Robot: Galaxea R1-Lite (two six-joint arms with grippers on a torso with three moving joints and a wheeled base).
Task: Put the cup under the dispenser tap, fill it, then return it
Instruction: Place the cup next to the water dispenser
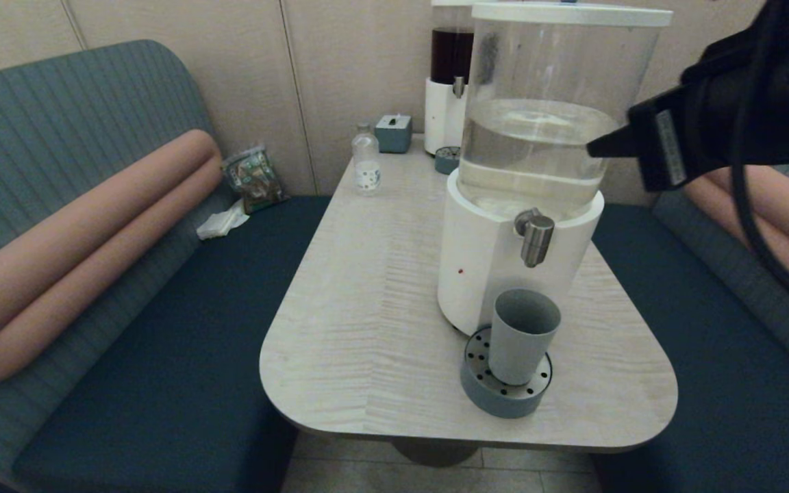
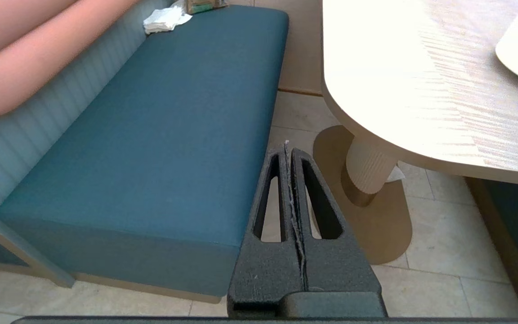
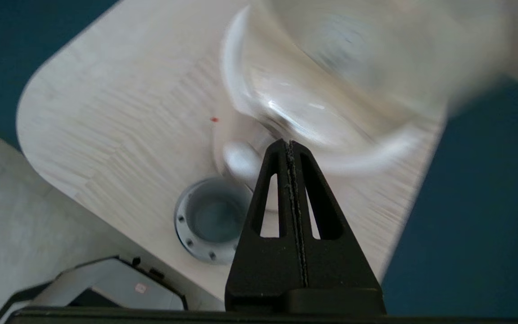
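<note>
The grey-blue cup (image 1: 522, 335) stands upright on the round perforated tray (image 1: 475, 380), directly below the brushed-metal dispenser tap (image 1: 536, 237) of the large white-based dispenser (image 1: 490, 267). From above, the right wrist view shows the cup (image 3: 214, 215) and the tap (image 3: 237, 158) blurred. My right gripper (image 1: 594, 147) is raised beside the clear tank, well above the cup, shut with nothing in it (image 3: 289, 145). My left gripper (image 2: 287, 152) hangs shut and empty over the floor between bench and table, out of the head view.
A small clear bottle (image 1: 366, 163), a grey box (image 1: 394, 133) and a dark-liquid dispenser (image 1: 448, 82) stand at the table's far end. Blue benches (image 1: 161, 342) flank the table (image 1: 367, 308). Crumpled tissue (image 1: 222, 222) and a packet (image 1: 254, 178) lie on the left bench.
</note>
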